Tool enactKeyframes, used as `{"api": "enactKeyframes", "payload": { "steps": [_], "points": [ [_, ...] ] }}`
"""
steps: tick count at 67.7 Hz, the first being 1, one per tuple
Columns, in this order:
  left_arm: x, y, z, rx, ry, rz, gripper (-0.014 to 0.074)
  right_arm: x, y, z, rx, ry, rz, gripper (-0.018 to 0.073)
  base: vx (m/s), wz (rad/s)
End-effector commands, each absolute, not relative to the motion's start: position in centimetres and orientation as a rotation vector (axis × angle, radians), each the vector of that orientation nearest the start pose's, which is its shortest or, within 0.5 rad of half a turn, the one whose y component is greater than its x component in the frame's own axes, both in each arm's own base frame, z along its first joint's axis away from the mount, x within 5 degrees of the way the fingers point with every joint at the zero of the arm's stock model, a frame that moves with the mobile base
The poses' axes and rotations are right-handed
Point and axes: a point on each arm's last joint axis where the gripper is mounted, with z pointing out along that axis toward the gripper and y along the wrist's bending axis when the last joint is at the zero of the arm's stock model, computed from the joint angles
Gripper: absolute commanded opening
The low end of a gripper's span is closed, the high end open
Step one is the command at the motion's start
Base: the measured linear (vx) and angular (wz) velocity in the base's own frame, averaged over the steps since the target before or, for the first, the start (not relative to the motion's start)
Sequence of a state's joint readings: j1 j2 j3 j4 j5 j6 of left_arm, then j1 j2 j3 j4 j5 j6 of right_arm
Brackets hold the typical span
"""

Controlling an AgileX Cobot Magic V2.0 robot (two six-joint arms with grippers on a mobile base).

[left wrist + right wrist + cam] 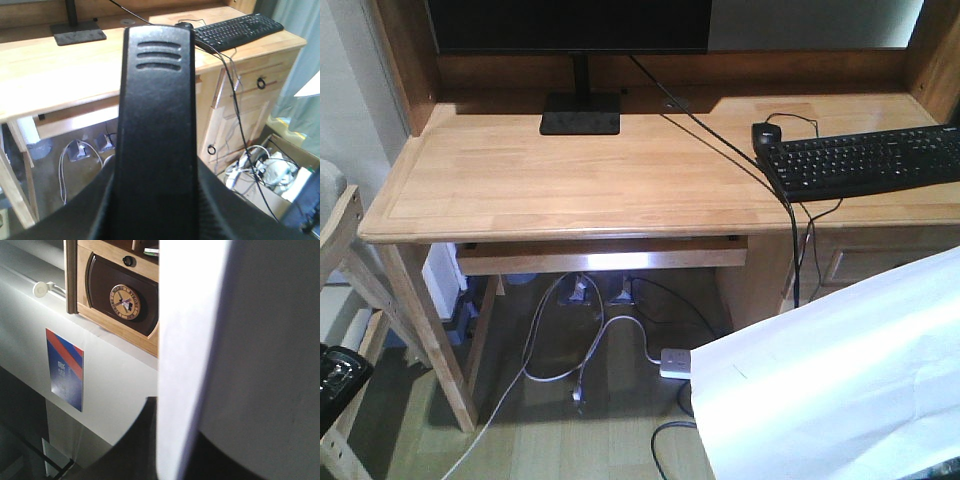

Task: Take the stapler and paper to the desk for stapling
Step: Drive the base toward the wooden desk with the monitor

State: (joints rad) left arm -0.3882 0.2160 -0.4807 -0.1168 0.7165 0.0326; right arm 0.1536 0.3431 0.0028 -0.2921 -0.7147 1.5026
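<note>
The black stapler (157, 100) fills the middle of the left wrist view, standing up between the dark fingers of my left gripper (157, 197), which is shut on it. It hangs in front of the desk (60, 70), its upper end above the tabletop's level. The white paper (240, 340) runs edge-on through my right gripper (175, 452), whose dark fingers are shut on it. In the front view the paper (830, 380) spreads over the lower right, in front of and below the desk (570, 170). Neither gripper shows clearly in the front view.
On the desk stand a monitor base (580, 112) at the back, a black keyboard (865, 160) and a mouse (766, 133) at the right. A pull-out shelf (600, 257) hangs beneath, with cables and a white adapter (675, 362) on the floor. A wooden chair (345, 260) stands left.
</note>
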Motion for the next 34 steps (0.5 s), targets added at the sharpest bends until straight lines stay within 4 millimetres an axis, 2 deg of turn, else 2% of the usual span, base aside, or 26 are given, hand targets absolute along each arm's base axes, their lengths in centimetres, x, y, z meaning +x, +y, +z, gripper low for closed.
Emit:
{"api": "enactKeyframes", "payload": {
  "steps": [1, 34],
  "points": [
    [4.09, -2.4, 31.56, 0.329, 1.778, -0.404, -0.0007, 7.09, 2.92, 26.26, 0.451, 1.08, 1.392, -0.0005, 0.23, -0.01],
    [4.09, -2.4, 31.56, 0.329, 1.778, -0.404, -0.0007, 7.09, 2.92, 26.26, 0.451, 1.08, 1.392, -0.0005, 0.2, 0.0]
  ]
}}
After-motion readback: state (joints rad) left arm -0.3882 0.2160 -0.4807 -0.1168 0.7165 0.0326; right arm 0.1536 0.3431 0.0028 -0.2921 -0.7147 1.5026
